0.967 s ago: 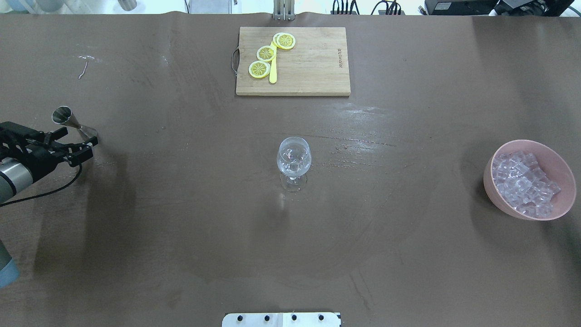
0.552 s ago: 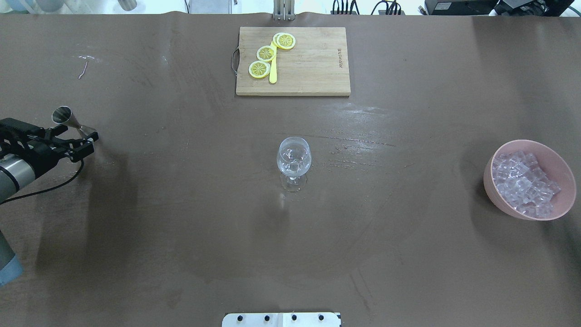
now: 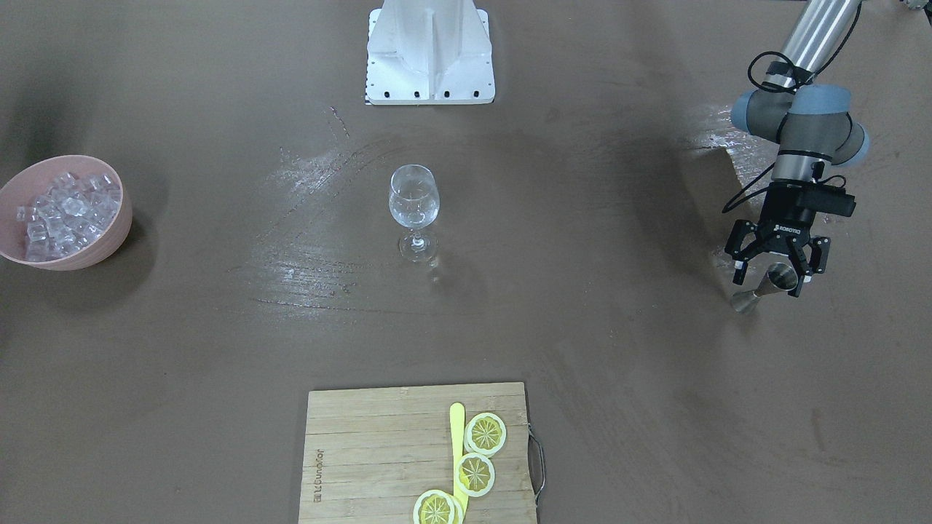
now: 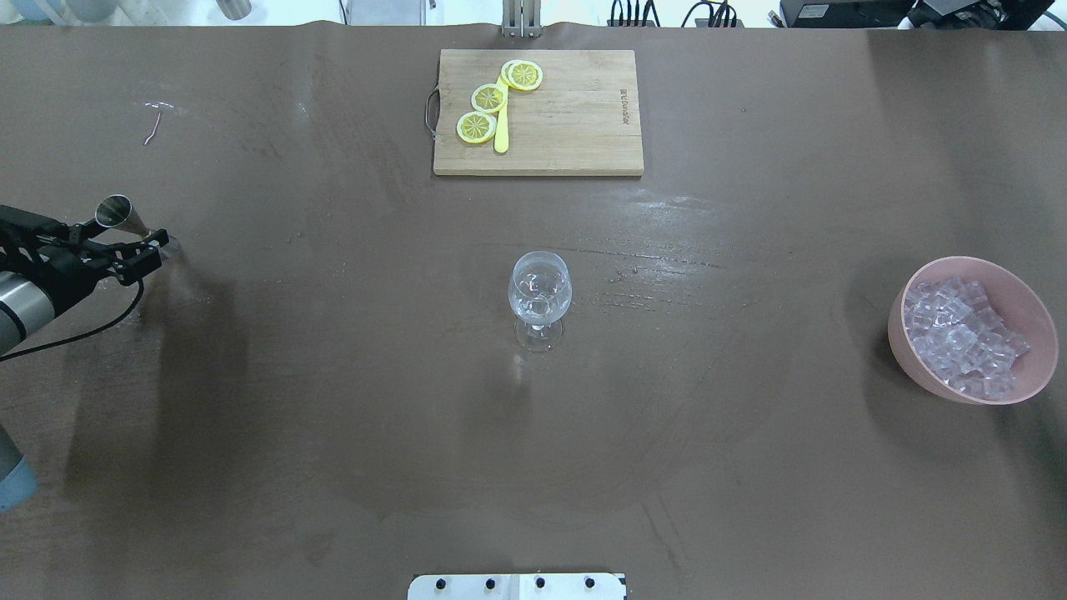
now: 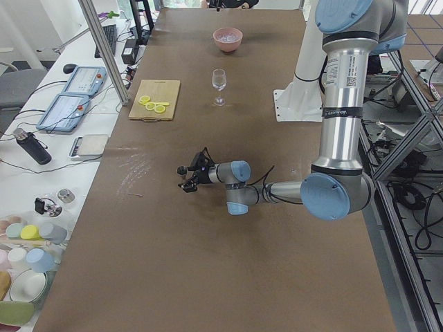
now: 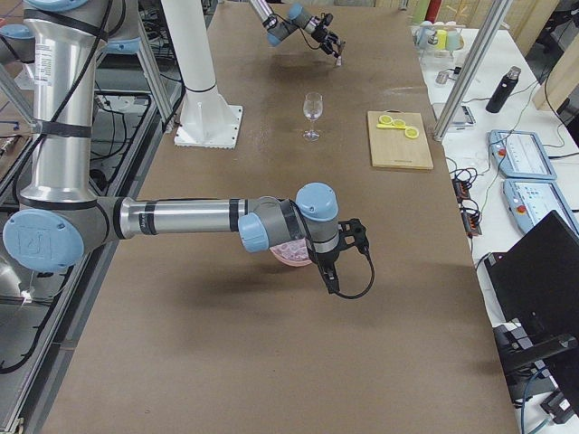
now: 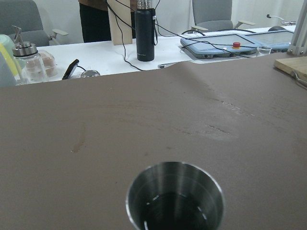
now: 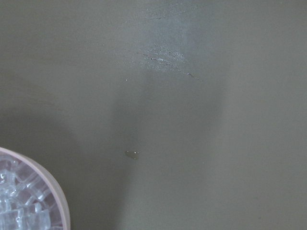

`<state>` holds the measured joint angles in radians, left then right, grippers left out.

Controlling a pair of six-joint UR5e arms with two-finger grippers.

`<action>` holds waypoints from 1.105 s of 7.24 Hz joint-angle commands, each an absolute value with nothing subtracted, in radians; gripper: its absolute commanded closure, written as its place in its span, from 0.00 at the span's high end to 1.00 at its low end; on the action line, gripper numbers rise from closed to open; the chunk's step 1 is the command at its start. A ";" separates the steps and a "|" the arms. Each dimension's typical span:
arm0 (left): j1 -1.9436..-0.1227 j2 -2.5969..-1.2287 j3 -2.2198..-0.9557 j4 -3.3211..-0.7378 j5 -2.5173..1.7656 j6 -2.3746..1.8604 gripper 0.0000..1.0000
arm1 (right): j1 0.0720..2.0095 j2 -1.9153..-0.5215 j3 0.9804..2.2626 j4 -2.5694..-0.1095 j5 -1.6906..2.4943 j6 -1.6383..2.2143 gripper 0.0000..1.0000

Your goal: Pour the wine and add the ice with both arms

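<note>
A steel jigger (image 4: 125, 218) stands at the table's far left, dark liquid in its cup (image 7: 175, 199). My left gripper (image 4: 121, 242) is open and straddles it, a finger on each side (image 3: 773, 275). A clear wine glass (image 4: 540, 292) stands upright mid-table (image 3: 413, 200). A pink bowl (image 4: 896, 321) at the far right holds the ice (image 4: 959, 333), many small clear cubes. My right gripper (image 6: 333, 276) shows in the exterior right view, above the bowl's edge; it is open. The right wrist view shows the bowl's rim (image 8: 62, 211).
A wooden cutting board (image 4: 575, 117) with lemon slices (image 4: 488, 98) and a yellow knife lies at the far middle. The white pedestal (image 3: 429, 51) stands at the robot's side. A small drop (image 8: 131, 154) lies on the mat near the bowl.
My left gripper was already at the jigger, has shifted only a little, and now straddles it. The glass and bowl have not moved.
</note>
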<state>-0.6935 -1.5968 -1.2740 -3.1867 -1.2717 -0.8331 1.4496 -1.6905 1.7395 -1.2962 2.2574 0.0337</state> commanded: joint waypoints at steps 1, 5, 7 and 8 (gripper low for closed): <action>-0.693 -1.624 -1.243 -3.186 -1.272 -0.831 0.97 | 1.450 -1.690 1.740 -1.296 2.256 0.034 1.00; -0.696 -1.631 -1.241 -3.186 -1.272 -0.833 0.44 | 1.450 -1.689 1.735 -1.296 2.256 0.034 1.00; -0.696 -1.629 -1.239 -3.189 -1.272 -0.833 0.00 | 1.450 -1.689 1.735 -1.295 2.256 0.034 1.00; -0.696 -1.626 -1.239 -3.195 -1.272 -0.834 0.00 | 1.450 -1.689 1.735 -1.295 2.256 0.034 1.00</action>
<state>-0.6963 -1.6284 -1.2401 -3.1900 -1.2717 -0.8336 1.4496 -1.6890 1.7350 -1.2948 2.2565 0.0337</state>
